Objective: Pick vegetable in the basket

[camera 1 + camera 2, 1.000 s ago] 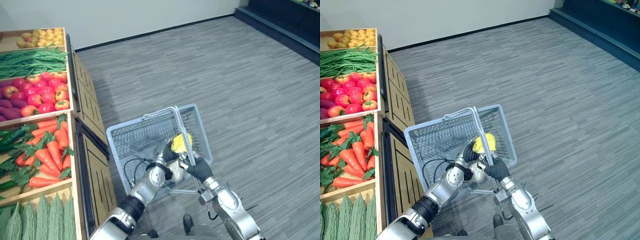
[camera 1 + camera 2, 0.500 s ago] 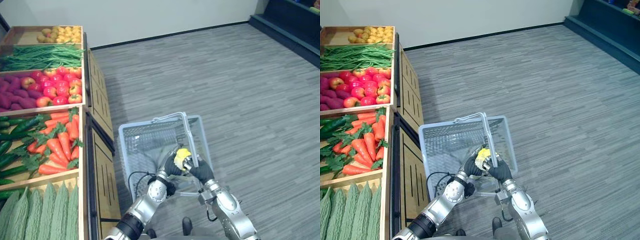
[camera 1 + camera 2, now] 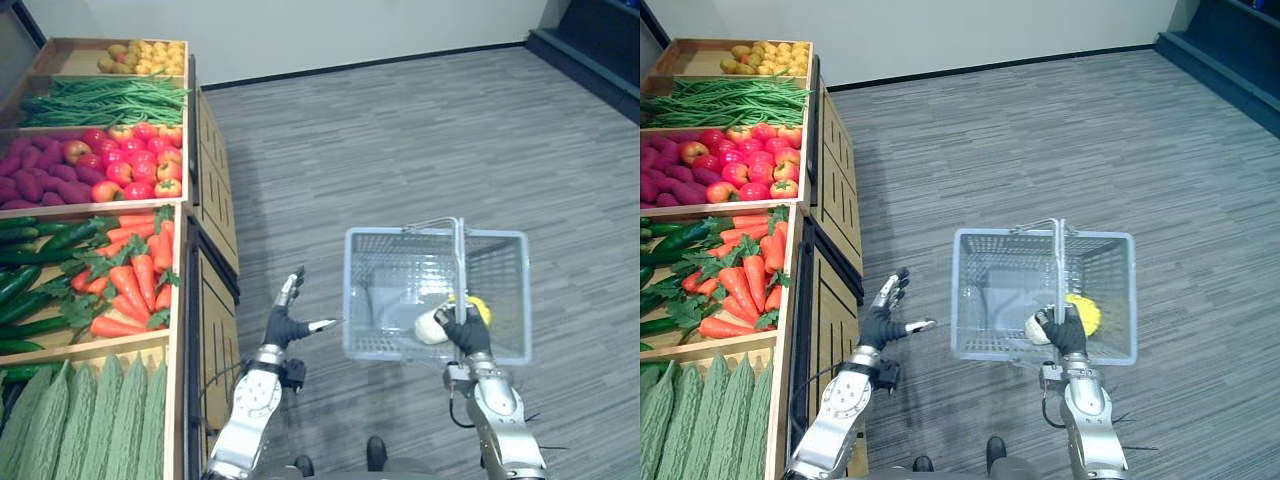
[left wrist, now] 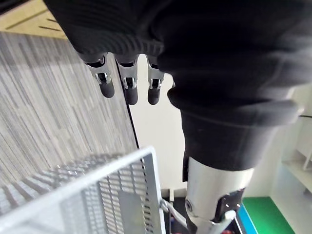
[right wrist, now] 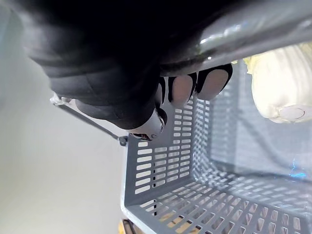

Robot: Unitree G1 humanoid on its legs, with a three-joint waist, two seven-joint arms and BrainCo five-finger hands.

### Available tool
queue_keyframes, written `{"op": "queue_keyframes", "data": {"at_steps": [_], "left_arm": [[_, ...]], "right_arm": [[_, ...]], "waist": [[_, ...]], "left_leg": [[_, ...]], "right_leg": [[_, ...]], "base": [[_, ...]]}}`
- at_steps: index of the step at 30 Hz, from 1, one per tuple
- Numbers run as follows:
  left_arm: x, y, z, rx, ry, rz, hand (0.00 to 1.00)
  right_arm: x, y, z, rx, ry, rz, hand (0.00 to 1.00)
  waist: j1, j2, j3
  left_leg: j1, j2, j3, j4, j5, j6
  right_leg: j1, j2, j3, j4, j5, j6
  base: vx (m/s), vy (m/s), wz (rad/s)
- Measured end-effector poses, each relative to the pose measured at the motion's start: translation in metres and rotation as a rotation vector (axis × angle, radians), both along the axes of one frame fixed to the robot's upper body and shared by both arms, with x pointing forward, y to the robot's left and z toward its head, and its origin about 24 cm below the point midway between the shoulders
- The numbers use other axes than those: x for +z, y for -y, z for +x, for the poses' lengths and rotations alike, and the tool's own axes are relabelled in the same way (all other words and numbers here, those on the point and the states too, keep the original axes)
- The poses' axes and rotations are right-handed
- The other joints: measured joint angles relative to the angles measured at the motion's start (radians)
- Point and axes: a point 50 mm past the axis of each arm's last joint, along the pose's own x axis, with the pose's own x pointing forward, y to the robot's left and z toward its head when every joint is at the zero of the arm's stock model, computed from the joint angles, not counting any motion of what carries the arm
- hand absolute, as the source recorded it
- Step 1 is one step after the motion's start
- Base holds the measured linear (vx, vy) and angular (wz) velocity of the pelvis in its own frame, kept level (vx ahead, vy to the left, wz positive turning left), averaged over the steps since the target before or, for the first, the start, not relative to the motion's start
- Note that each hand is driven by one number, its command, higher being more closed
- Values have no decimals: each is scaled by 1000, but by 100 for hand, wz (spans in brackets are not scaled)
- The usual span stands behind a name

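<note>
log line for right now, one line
left hand open, empty, beside shelf | right hand shut on handle of basket | in basket: yellow vegetable, pale vegetable

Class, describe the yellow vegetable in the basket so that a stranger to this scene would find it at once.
Right of the wooden produce stand, the right hand holds a pale grey basket by its handle. At the basket's near end, beside that hand, lies the yellow vegetable; its bright colour sets it apart from the cream-white one next to it.

Bright, even indoor light, soft shadows on the floor (image 3: 400, 150)
</note>
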Motion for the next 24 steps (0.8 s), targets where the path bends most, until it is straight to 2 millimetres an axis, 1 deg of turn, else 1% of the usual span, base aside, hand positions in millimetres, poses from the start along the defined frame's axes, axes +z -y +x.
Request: {"op": "queue_keyframes", "data": {"at_steps": [1, 3, 4, 7, 10, 12, 13, 14, 15, 16, 17, 18, 19, 20, 21, 22, 23, 24], "left_arm": [[-11, -12, -3, 53, -48, 8, 0], [-22, -22, -8, 108, -97, 5, 0], [-28, -29, -14, 152, -124, -3, 0], [-33, -34, -18, 189, -150, -5, 0], [-39, -41, -25, 252, -176, -28, 0], [-41, -46, -28, 296, -185, -31, 0], [-41, -47, -29, 301, -188, -31, 0], [-42, -47, -30, 302, -188, -31, 0], [-42, -47, -30, 303, -192, -30, 0], [-45, -47, -31, 304, -204, -30, 0], [-47, -47, -32, 304, -214, -30, 0], [-51, -47, -35, 307, -234, -26, 0], [-51, -47, -34, 296, -238, -14, 0], [-51, -48, -33, 296, -235, -5, 0], [-48, -48, -29, 297, -222, 2, 0], [-44, -49, -22, 297, -198, 6, 0], [-44, -49, -20, 298, -194, 8, 0], [-43, -48, -14, 296, -185, 8, 0]], "right_arm": [[-3, 4, -5, -16, -16, -2, 100], [-8, 5, -10, -22, -39, -1, 100], [-12, 6, -14, -24, -58, 1, 100], [-18, 9, -19, -41, -84, 15, 100], [-22, 9, -23, -53, -100, 25, 100], [-22, 10, -23, -57, -100, 23, 100], [-22, 13, -24, -67, -101, 20, 100], [-21, 14, -24, -73, -100, 17, 100], [-21, 17, -25, -83, -101, 9, 100], [-21, 19, -25, -86, -103, -1, 100], [-21, 20, -25, -85, -106, -11, 100], [-22, 20, -24, -81, -111, -18, 100], [-24, 19, -24, -81, -123, -19, 100], [-26, 19, -25, -83, -129, -19, 100], [-26, 20, -25, -88, -131, -21, 100], [-25, 22, -25, -86, -130, -28, 100], [-24, 22, -24, -85, -128, -30, 100], [-22, 25, -22, -81, -120, -44, 100]], "waist": [[0, 3, -7], [0, 8, -17], [0, 9, -22], [1, 7, -22], [5, 6, -23], [15, 7, -23], [23, 6, -23], [23, 4, -22], [21, -5, -22], [11, -17, -21], [3, -19, -21], [-3, -15, -20], [-14, -19, -12], [-17, -21, -10], [-16, -9, -3], [-29, -4, -1], [-33, 0, 1], [-52, 9, 10]], "left_leg": [[-5, 0, -8, 1, 0, 0], [-8, 1, -16, 1, 0, 0], [-9, 2, -18, 1, -1, -1], [-10, 2, -16, 1, -3, -2], [-15, 3, -7, 13, -19, -3], [-28, 9, 16, 48, -53, -4], [-38, 10, 26, 79, -84, -6], [-44, 9, 28, 97, -100, -4], [-53, -1, 33, 138, -136, 4], [-60, -18, 27, 174, -172, 9], [-57, -23, 26, 187, -191, 13], [-37, -26, 18, 195, -216, 40], [-3, -25, 4, 199, -236, 49], [14, -22, 2, 200, -245, 47], [34, -7, 1, 207, -268, 35], [57, 21, -12, 206, -286, 26], [62, 28, -21, 204, -290, 20], [80, 52, -42, 203, -298, 7]], "right_leg": [[0, 0, -8, 0, -3, -1], [-1, 0, -17, 0, -6, -2], [0, 0, -20, 1, -9, 0], [-1, 0, -23, 1, -14, 3], [-7, 1, -17, 8, -26, 3], [-36, 4, 5, 57, -66, 12], [-68, 2, 11, 126, -109, 15], [-87, -1, 12, 169, -138, 16], [-135, -17, 15, 286, -206, 22], [-169, -38, 16, 401, -261, 30], [-189, -47, 11, 459, -278, 41], [-248, -59, -2, 618, -280, 53], [-324, -62, -19, 774, -298, 51], [-345, -58, -22, 794, -318, 40], [-395, -44, -19, 784, -334, 34], [-470, -16, -11, 729, -328, 37], [-484, -9, -5, 712, -324, 38], [-535, 14, 34, 631, -270, 41]], "base": [[-12, -23, 16], [15, -16, 14], [29, -7, 9], [14, -1, 3], [17, 9, -6], [40, 19, -30], [78, 32, -28], [101, 45, -17], [131, 53, -4], [127, 44, -3], [173, 47, -2], [251, 41, 4], [302, 36, 8], [370, 5, 10], [516, -67, 23], [434, -66, 29], [479, -119, 61], [407, -141, 69]]}}
